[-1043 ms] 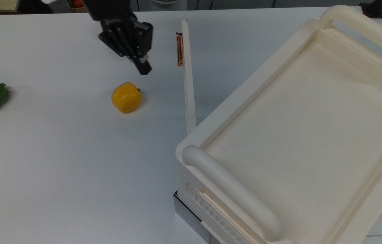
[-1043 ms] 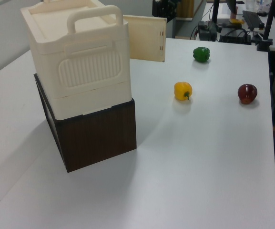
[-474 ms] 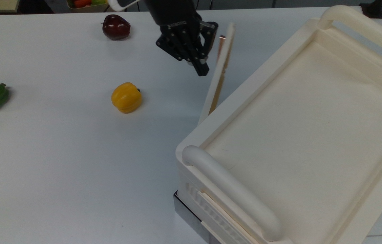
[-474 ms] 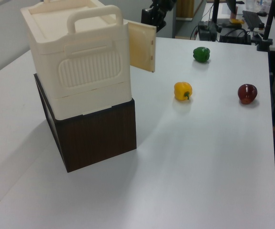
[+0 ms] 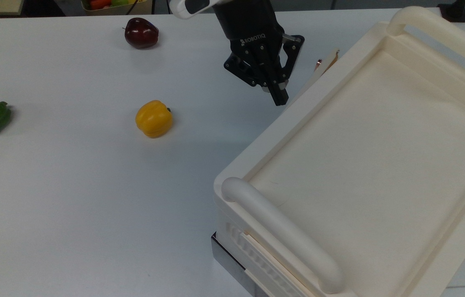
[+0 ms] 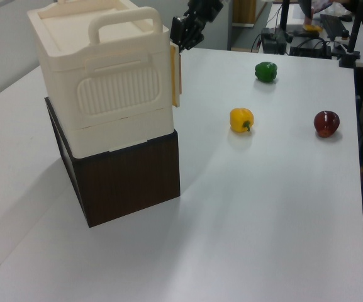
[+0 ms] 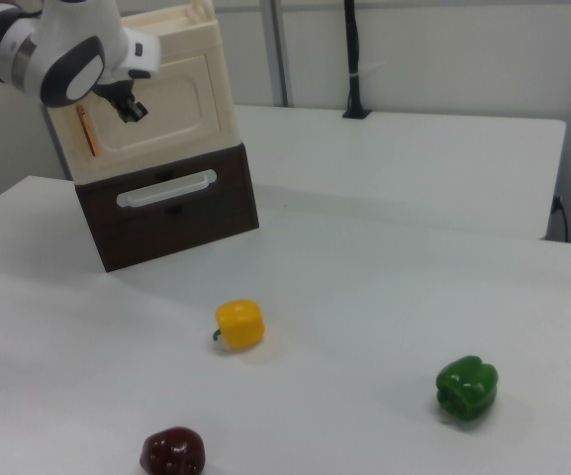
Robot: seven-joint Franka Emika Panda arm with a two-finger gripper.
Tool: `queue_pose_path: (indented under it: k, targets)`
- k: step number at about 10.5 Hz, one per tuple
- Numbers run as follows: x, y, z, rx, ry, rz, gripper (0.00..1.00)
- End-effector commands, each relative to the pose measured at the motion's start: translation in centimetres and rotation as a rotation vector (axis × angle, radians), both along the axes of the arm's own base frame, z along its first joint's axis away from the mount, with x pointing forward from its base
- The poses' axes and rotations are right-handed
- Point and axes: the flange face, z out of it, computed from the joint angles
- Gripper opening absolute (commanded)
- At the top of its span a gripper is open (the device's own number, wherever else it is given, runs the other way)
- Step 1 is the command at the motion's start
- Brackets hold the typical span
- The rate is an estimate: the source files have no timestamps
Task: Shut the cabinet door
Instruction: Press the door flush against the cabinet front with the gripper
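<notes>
The cabinet door stands almost shut against the cabinet — a narrow gap shows at its handle edge — with the pincer, fingers drawn narrow and holding nothing, at its outer face. On the tabletop, the closing push looks near done; a last nudge toward three o'clock in the top view should seat the door flush.

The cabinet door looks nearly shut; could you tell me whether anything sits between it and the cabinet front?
Nothing visible does. The cabinet door stands slightly ajar from the cabinet, with the gripper on its outer side.
</notes>
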Motion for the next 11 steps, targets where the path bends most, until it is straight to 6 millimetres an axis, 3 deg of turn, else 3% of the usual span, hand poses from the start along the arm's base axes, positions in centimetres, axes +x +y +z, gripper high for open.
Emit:
queue_pose_path:
  k: [1, 5, 7, 9, 11]
  targets:
    - [0.6, 1.9, -0.8, 0.023, -0.054, -0.021, 0.06]
    - [0.5, 4.3, -0.5, 0.046, -0.114, -0.044, 0.06]
    - [0.7, 4.8, -1.5, 0.039, -0.103, -0.037, 0.06]
    - [0.3, 4.3, -1.1, 0.023, -0.097, -0.024, 0.06]
    - [-0.5, 2.4, -1.8, -0.046, 0.014, 0.032, 0.06]
